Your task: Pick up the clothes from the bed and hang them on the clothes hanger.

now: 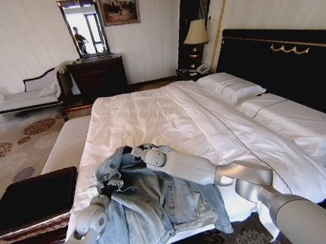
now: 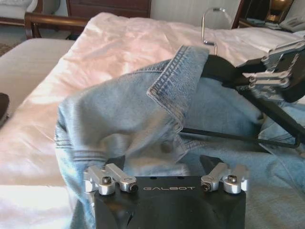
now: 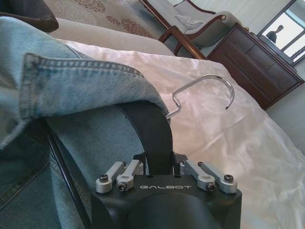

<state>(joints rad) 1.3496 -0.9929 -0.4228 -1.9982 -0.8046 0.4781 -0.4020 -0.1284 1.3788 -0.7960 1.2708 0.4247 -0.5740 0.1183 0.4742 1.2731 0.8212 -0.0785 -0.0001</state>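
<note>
The clothes [image 1: 153, 205], a faded light blue denim jacket, lie bunched at the foot of the bed [image 1: 168, 115], partly draped over its edge. Inside the collar [image 2: 176, 81] sits the black clothes hanger [image 3: 150, 126], its metal hook [image 3: 205, 90] poking out over the white sheet. My right gripper [image 1: 136, 153] is shut on the hanger's neck, seen close in the right wrist view [image 3: 159, 164] and from the side in the left wrist view [image 2: 267, 71]. My left gripper [image 1: 106, 187] is open over the denim at the jacket's shoulder [image 2: 167, 164].
A dark padded bench [image 1: 31, 198] stands left of the bed's foot. White pillows [image 1: 231, 88] lie against the black headboard [image 1: 288, 62]. A lamp [image 1: 196, 32], a dark dresser [image 1: 99, 76] and a chaise [image 1: 23, 96] line the far wall. Patterned carpet [image 1: 9, 149] lies left.
</note>
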